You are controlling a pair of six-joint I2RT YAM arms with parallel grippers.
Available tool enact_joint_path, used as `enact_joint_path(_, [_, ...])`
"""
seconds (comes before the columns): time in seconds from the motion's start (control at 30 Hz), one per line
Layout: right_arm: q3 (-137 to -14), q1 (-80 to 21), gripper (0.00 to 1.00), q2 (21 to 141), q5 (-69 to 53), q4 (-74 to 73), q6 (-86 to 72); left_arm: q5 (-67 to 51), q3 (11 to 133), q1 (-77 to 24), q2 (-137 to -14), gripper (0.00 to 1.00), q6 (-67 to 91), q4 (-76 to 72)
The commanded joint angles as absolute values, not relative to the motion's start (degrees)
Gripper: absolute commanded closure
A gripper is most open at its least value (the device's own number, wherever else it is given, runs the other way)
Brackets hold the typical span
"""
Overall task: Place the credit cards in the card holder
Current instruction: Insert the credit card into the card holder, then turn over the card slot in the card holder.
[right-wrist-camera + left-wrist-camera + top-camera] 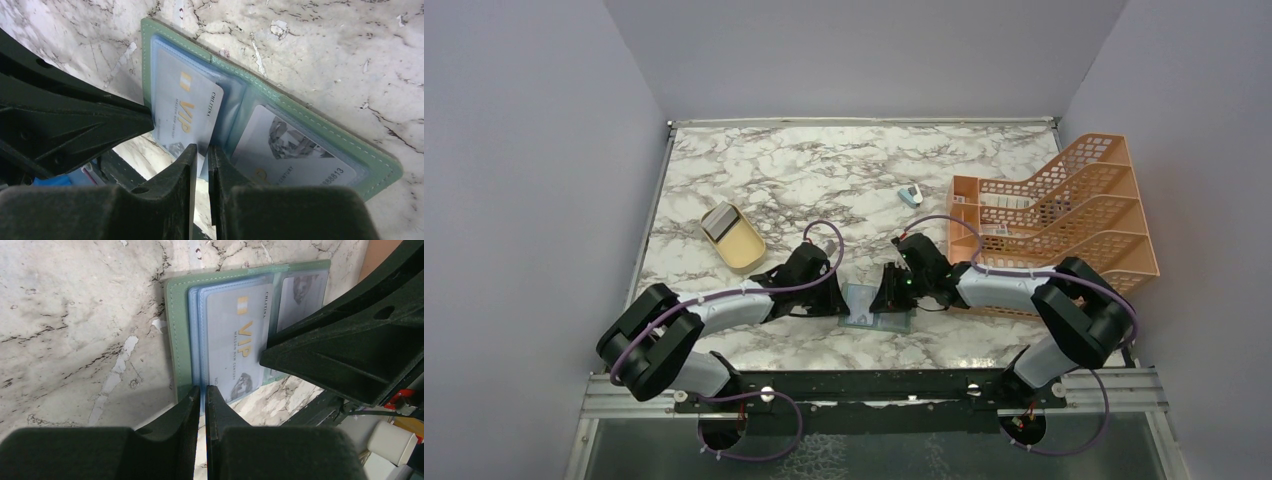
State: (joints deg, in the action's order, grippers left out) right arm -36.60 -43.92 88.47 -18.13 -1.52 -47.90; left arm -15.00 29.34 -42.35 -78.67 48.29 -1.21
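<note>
The grey-green card holder (871, 310) lies open on the marble between my two grippers. My left gripper (203, 390) is shut on the near edge of its pale blue inner pocket (195, 335). A pale grey VIP credit card (182, 112) sits partly in that pocket, tilted, with one corner sticking out. My right gripper (202, 150) is part open around that corner, a small gap between its fingers. A second pale credit card (295, 150) lies in the other pocket. In the left wrist view the right gripper's black finger (345, 350) covers part of the holder.
A tan oval dish (742, 248) holding a grey card stands at the left. An orange mesh file rack (1064, 220) fills the right side. A small blue-and-white gadget (910, 195) lies behind the grippers.
</note>
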Motion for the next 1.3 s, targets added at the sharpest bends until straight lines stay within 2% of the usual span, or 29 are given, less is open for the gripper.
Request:
enact_joint_path(0.0, [-37.79, -44.38, 0.87, 89.33, -18.91, 0.38, -47.92, -16.42, 29.73, -42.45, -78.88, 0.87, 47.96, -2.9])
enact_joint_path(0.2, [-38.17, -44.39, 0.94, 86.54, -16.43, -2.67, -46.71, -15.27, 30.23, -42.43, -76.1, 0.86, 48.77, -0.77])
enact_joint_path(0.27, [-38.32, -44.38, 0.93, 85.98, -15.98, -3.5, -46.51, -14.36, 30.77, -42.32, -75.31, 0.83, 48.7, 0.15])
enact_joint_path(0.37, [-38.66, -44.38, 0.86, 85.95, -15.79, -4.47, -46.37, -14.34, 31.85, -41.98, -75.19, 0.77, 48.51, 0.96])
enact_joint_path(0.47, [-39.2, -44.34, 0.84, 86.0, -14.9, -5.34, -45.94, -15.37, 32.58, -41.76, -75.36, 0.72, 48.77, 0.25])
enact_joint_path(0.63, [-40.41, -44.38, 0.84, 86.95, -13.65, -6.24, -45.29, -16.59, 32.9, -41.54, -75.81, 0.65, 49.39, -1.35])
enact_joint_path(0.97, [-39.52, -44.35, 0.88, 89.27, -14.66, -4.24, -45.35, -15.8, 29.2, -38.58, -72.2, 0.64, 47.71, -2.49])
enact_joint_path(1.1, [-38.78, -44.42, 0.88, 89.16, -13.75, -4.22, -45.03, -17.87, 28.23, -37.82, -71.07, 0.56, 47.22, -4.62])
enact_joint_path(1.27, [-37.74, -44.43, 0.91, 89.73, -12.04, -5.33, -44.18, -19.24, 27.92, -37.41, -71.63, 0.52, 48.36, -7.74])
